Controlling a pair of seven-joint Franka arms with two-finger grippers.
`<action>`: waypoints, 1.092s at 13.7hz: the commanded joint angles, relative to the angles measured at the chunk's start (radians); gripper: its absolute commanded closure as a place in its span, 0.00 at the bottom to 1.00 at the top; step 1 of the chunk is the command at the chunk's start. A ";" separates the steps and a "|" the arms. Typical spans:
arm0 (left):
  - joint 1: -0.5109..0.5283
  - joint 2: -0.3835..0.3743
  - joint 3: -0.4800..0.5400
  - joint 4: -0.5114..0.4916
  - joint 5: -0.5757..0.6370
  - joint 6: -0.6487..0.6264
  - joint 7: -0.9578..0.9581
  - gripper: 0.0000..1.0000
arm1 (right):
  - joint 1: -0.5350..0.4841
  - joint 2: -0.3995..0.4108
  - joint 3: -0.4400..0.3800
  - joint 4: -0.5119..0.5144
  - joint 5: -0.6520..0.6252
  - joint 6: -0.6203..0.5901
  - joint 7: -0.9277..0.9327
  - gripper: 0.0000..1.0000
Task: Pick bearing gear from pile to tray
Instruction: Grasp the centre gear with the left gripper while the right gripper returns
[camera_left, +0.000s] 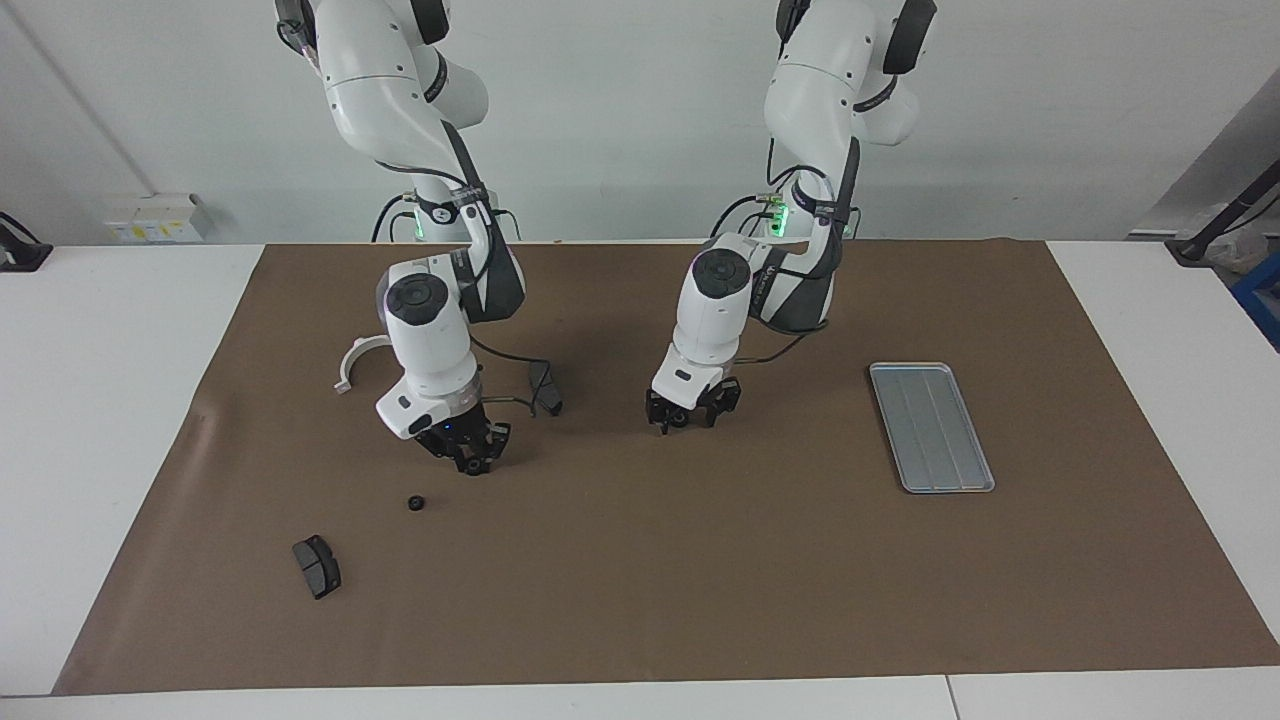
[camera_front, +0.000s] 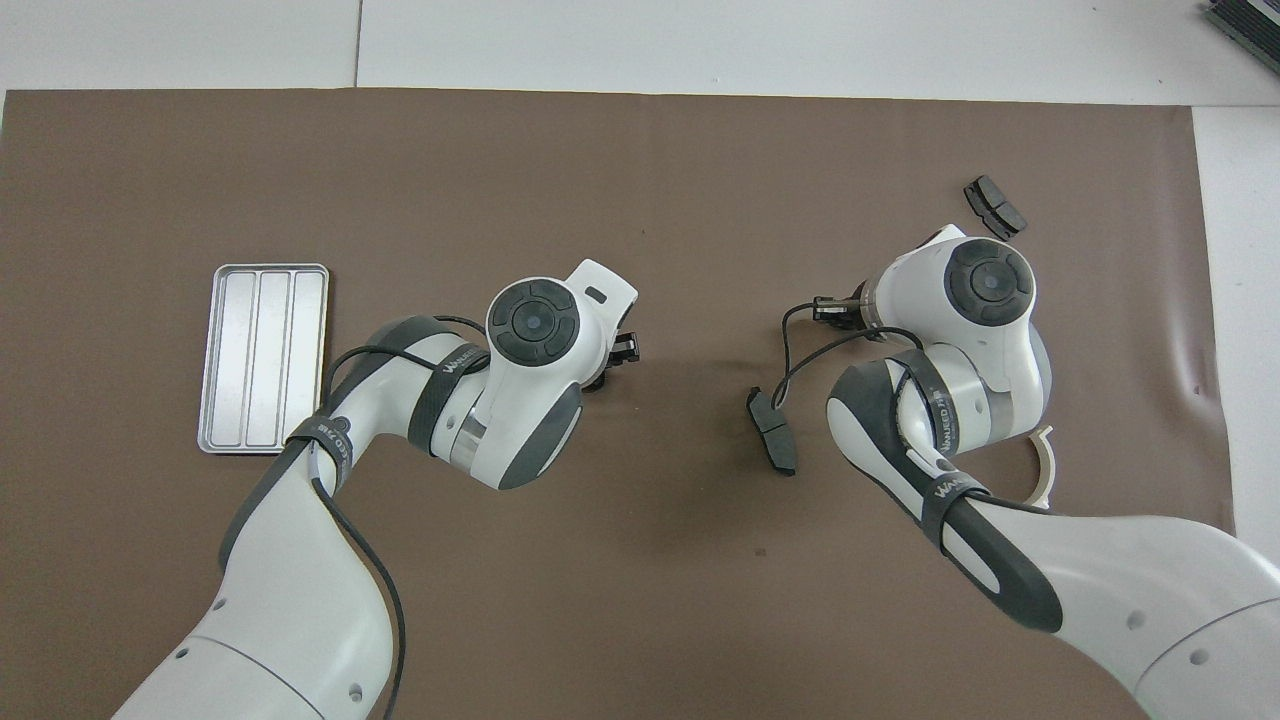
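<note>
With both low on brown mat: right gripper (camera_left: 476, 462) fingers closed on small black round gear (camera_left: 474, 468); left gripper (camera_left: 690, 413) fingers still open. Second gear (camera_left: 417, 503) loose nearby. Grooved silver-grey rectangular metal tray (camera_left: 931, 427) well apart, toward left arm's end.

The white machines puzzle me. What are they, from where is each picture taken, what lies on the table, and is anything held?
They are two robot arms with two-finger grippers. One picture faces them across the table; the other looks down from above. On the brown mat lie a tray, two dark pads, a white half-ring and a loose gear. The right gripper pinches a gear on the mat. The left gripper, open, is down around another gear.
</note>
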 joint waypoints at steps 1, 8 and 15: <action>-0.018 -0.030 0.013 -0.038 -0.015 0.012 -0.008 0.32 | -0.006 -0.028 0.015 -0.015 0.003 0.019 -0.006 1.00; -0.024 -0.034 0.013 -0.050 -0.015 0.006 -0.005 0.63 | 0.064 -0.090 0.017 0.024 0.010 -0.039 0.105 1.00; 0.038 -0.027 0.018 0.037 -0.015 -0.064 0.006 0.81 | 0.164 -0.075 0.021 0.100 0.014 -0.104 0.266 1.00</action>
